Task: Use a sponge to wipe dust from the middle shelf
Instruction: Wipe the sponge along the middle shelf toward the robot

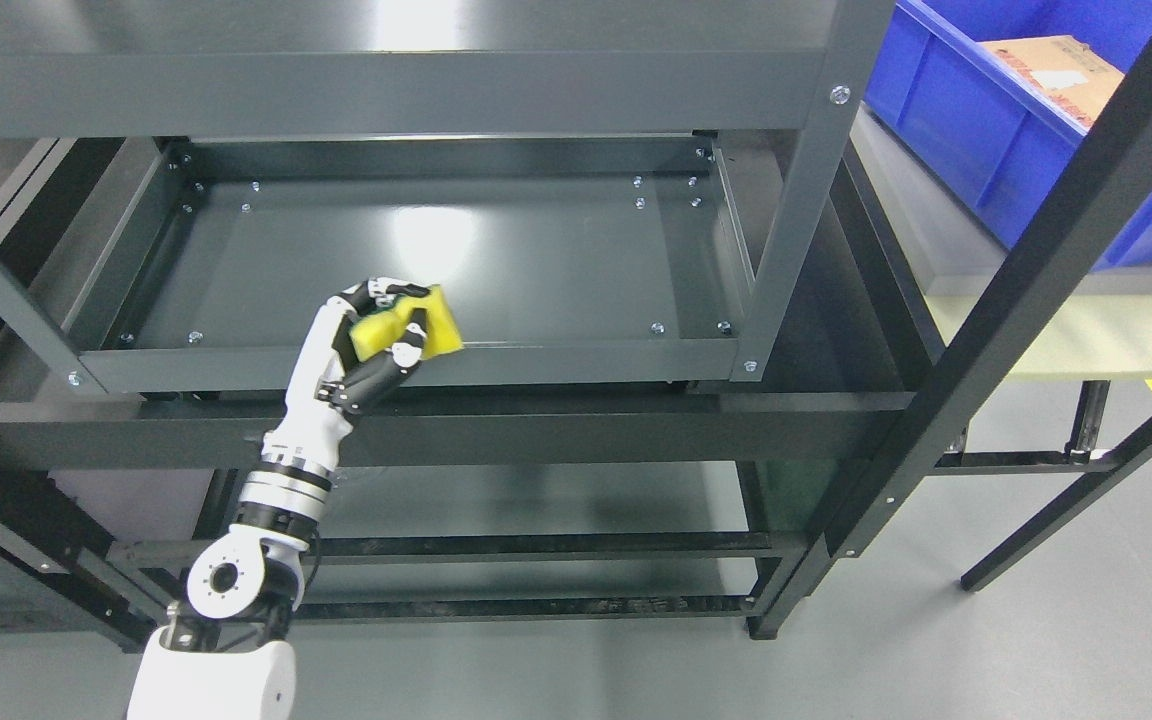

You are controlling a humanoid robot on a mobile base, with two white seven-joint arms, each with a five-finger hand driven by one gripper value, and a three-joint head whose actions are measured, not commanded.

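- My left hand (376,335) reaches up from the lower left, its arm crossing in front of the lower rails of a dark metal rack (806,250).
- My fingers (414,340) are curled tight around a yellow sponge (426,322), thumb side and fingertips clamped on it.
- The sponge sits at the front edge of the middle shelf (536,260), left of centre, right at the front lip; I cannot tell whether it presses on the surface or hangs just above it.
- The shelf is a shallow tray with low walls, screw heads in its corners, a bright ceiling glare on its glossy floor; the sponge and my fingertips are all that lies within its rim.
- To the upper right, on a pale table (1066,330) beside the rack, stands a blue bin (976,140).
- In the bin lies a brown cardboard box (1056,75), partly cut off by a black upright of the rack.
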